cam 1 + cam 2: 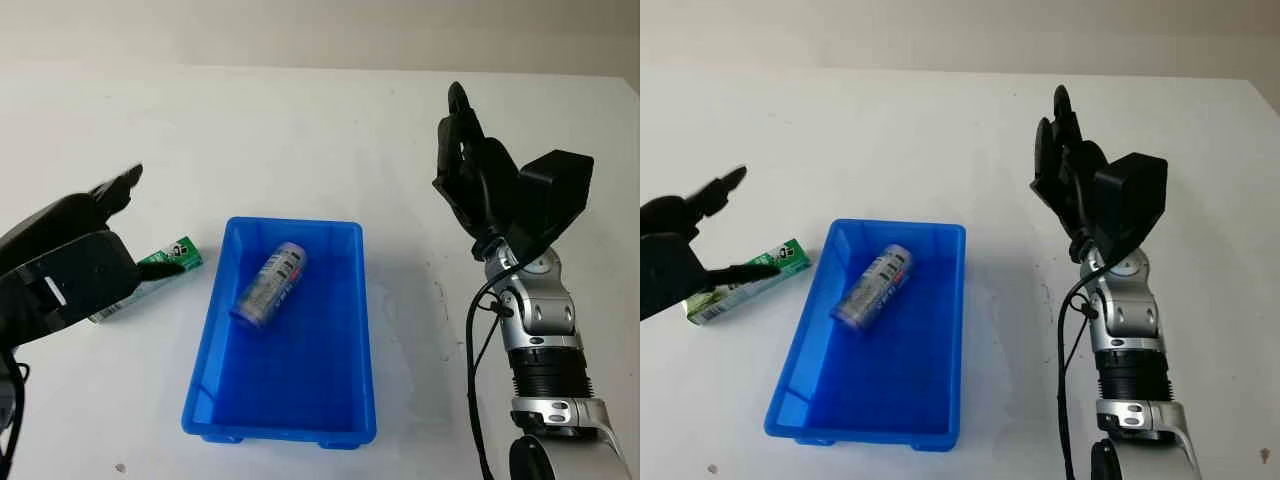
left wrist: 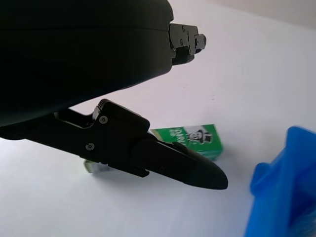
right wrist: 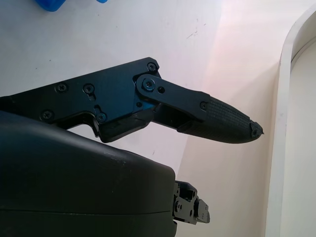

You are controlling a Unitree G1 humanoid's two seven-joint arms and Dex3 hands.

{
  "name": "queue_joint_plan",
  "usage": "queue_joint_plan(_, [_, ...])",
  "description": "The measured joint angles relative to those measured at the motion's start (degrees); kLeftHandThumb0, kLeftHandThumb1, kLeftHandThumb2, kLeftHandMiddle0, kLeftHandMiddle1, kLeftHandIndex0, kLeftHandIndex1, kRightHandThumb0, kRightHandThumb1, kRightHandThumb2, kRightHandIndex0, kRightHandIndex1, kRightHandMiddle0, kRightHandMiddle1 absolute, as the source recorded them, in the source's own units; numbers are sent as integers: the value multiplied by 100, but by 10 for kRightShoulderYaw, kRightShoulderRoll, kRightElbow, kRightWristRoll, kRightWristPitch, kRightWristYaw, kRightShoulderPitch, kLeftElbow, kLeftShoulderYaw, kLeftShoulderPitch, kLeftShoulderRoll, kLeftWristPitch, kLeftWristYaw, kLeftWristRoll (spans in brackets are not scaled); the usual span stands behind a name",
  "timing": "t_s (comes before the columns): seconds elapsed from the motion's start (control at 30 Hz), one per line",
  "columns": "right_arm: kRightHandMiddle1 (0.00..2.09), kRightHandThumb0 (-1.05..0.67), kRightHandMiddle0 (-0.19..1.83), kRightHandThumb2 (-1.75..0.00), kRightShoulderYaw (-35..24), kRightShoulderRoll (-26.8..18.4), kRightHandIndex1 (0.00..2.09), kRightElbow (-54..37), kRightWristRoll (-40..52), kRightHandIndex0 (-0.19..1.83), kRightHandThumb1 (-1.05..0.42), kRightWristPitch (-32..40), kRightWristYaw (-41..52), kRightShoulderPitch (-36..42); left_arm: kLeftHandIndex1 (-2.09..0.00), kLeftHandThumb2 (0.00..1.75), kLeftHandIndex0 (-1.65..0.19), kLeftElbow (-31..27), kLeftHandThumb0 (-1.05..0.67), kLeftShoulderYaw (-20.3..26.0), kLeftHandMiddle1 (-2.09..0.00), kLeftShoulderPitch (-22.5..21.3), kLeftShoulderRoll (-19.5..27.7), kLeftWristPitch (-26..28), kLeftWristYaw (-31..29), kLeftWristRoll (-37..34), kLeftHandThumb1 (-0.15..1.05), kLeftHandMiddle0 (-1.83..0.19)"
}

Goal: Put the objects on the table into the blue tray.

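Your left hand (image 2: 148, 98) hangs open above the white table (image 2: 256, 74), one finger (image 2: 168, 160) crossing the green box (image 2: 197, 140) near the blue tray (image 2: 281, 187).

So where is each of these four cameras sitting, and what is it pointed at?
Left eye, head: looks down at blue tray holding a can; both arms show.
Right eye, head: same scene, slightly shifted.
Left wrist: open left hand over the green box.
Right wrist: open right hand above the white table.
Shared: tray, box.
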Motion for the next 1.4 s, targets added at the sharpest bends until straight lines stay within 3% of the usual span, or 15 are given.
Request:
queue_joint_plan(0.23, [0,-77,-19,-77,0,0,0,-6,0,-19,-105,4,-5,1,-6,4,6,0,-77,-14,-5,28,25,-8,-35,33,93,5])
queue_joint_plan(0.4, [0,-77,-19,-78,0,0,0,-9,0,-19,-105,4,-6,1,-5,5,7,-6,-71,-58,-4,43,37,14,-49,119,93,8])
queue_joint_plan(0.43, [0,-77,-19,-78,0,0,0,-9,0,-19,-105,5,-7,1,-6,5,6,-6,-69,-70,-9,43,37,20,-54,137,93,-1])
queue_joint_plan(0.47, [0,-77,-19,-77,0,0,0,-10,0,-19,-105,8,-7,1,-6,5,4,-6,-69,-81,-50,43,37,22,-55,153,93,1])
queue_joint_plan(0.5, [0,-77,-19,-77,0,0,0,-11,0,-19,-105,9,-7,1,-8,5,1,-6,-69,-90,-123,43,35,22,-54,167,93,-6])
queue_joint_plan(0.53, [0,-77,-19,-77,0,0,0,-12,1,-19,-105,9,-8,1,-10,5,-3,-6,-68,-97,-174,43,30,23,-52,181,93,-12])
queue_joint_plan(0.6, [0,-77,-19,-77,0,0,0,-13,1,-19,-105,10,-7,1,-15,5,-11,-6,-65,-106,-200,41,12,26,-32,210,93,-30])
queue_joint_plan(0.63, [0,-77,-19,-77,0,0,0,-13,1,-19,-105,10,-7,1,-19,6,-17,-6,-60,-110,-206,40,0,28,-19,227,94,-23])
queue_joint_plan(0.73, [0,-76,-19,-77,0,0,0,-13,2,-19,-105,10,-3,1,-29,6,-21,3,-54,-134,-209,41,-42,37,11,284,97,-28])
queue_joint_plan(0.93, [0,-76,-19,-78,0,0,0,-13,7,-19,-105,10,5,1,-115,6,2,34,-47,-167,-209,43,-111,6,91,383,104,-39])
queue_joint_plan(1.07, [0,-76,-19,-77,0,0,0,-13,10,-19,-105,8,10,1,-130,19,8,69,-45,-169,-200,46,-145,-39,143,392,105,-16])
queue_joint_plan(1.23, [0,-76,-19,-77,-1,0,0,-13,10,-19,-105,6,13,1,-156,32,7,116,-48,-165,-209,47,-156,-95,186,390,105,-36])
queue_joint_plan(1.33, [0,-76,-19,-76,-3,-1,0,-13,11,-19,-105,4,13,1,-169,38,11,131,-49,-163,-209,46,-160,-109,191,391,105,-41])
queue_joint_plan(1.4, [0,-77,-19,-75,-3,-1,0,-13,11,-19,-105,4,13,1,-182,41,13,138,-52,-162,-209,40,-163,-110,181,400,105,-57])
